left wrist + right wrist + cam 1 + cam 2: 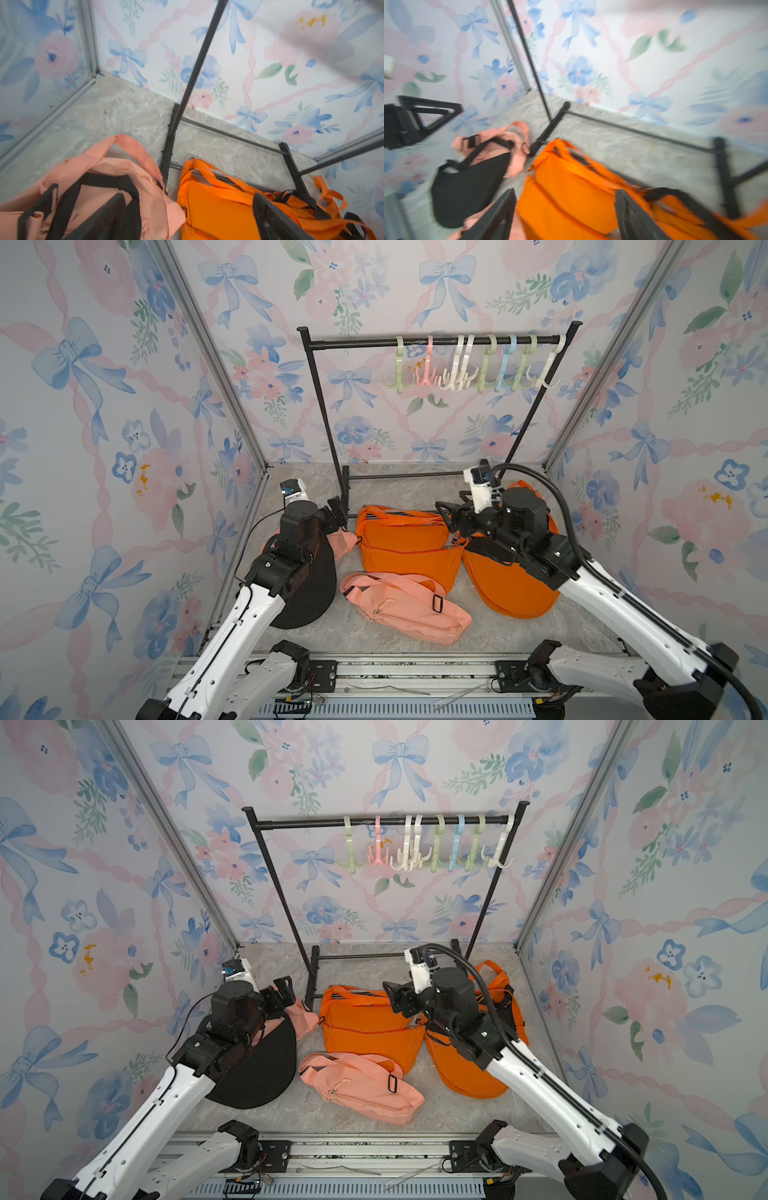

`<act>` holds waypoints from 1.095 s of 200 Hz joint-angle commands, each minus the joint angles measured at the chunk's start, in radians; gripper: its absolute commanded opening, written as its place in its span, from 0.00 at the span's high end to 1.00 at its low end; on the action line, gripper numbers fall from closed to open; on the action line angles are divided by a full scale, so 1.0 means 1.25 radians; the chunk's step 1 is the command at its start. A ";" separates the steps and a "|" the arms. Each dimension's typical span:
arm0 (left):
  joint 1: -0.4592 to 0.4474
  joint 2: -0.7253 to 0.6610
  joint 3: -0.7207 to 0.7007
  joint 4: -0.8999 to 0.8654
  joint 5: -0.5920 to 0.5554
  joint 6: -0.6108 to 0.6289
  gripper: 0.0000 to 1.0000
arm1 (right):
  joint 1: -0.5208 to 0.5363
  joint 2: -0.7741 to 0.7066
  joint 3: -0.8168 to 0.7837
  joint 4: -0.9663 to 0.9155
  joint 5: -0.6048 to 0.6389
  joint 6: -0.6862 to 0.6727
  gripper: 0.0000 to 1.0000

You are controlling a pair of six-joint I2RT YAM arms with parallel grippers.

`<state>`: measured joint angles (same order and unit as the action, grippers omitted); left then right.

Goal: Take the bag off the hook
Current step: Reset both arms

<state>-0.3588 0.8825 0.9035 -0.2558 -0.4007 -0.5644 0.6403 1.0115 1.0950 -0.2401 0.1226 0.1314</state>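
— Any bag on the hooks (459, 358)?
— None. Bare all along the rack (353, 344), every single one, in both top views.
— So where to look for the bags?
— Down on the floor (415, 489), in front of the rack. On the left side, a black bag (316, 605) with a back pink bag (343, 541) just behind it. Nearer the front, a front pink bag (403, 610). In the middle, a middle orange bag (403, 539). On the right side, a second orange bag (511, 593). Touching or overlapping, most of them.
— And the left gripper (189, 199)?
— Spread wide, pinching nothing. High over the back pink bag, to the left of the middle orange bag.
— The right gripper (564, 192)?
— Spread as well, and empty. Hanging well above the orange bags. Blurred in the wrist view, yet plainly apart at the fingers.
— Done, then?
— Judging by the bare hooks, yes: nothing left to unhook. No telling the task's own bag from the rest. At most, a matter of drawing both grippers back, clear of the pile.
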 commanded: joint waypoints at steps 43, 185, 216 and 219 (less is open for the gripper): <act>0.052 0.057 -0.278 0.394 -0.191 0.315 0.02 | -0.147 -0.195 -0.326 0.144 0.409 -0.047 0.04; 0.148 0.436 -0.401 0.750 -0.112 0.359 0.02 | -0.359 0.214 -0.522 0.502 0.426 -0.019 0.04; 0.184 0.457 -0.410 0.836 -0.021 0.397 0.02 | -0.377 0.258 -0.483 0.480 0.425 -0.013 0.03; 0.187 0.461 -0.411 0.846 -0.014 0.399 0.02 | -0.378 0.265 -0.478 0.484 0.424 -0.016 0.03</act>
<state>-0.1547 1.4292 0.4019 0.6598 -0.5209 -0.1204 0.1844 1.2919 0.4507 0.3553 0.6209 0.1017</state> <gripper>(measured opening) 0.980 0.965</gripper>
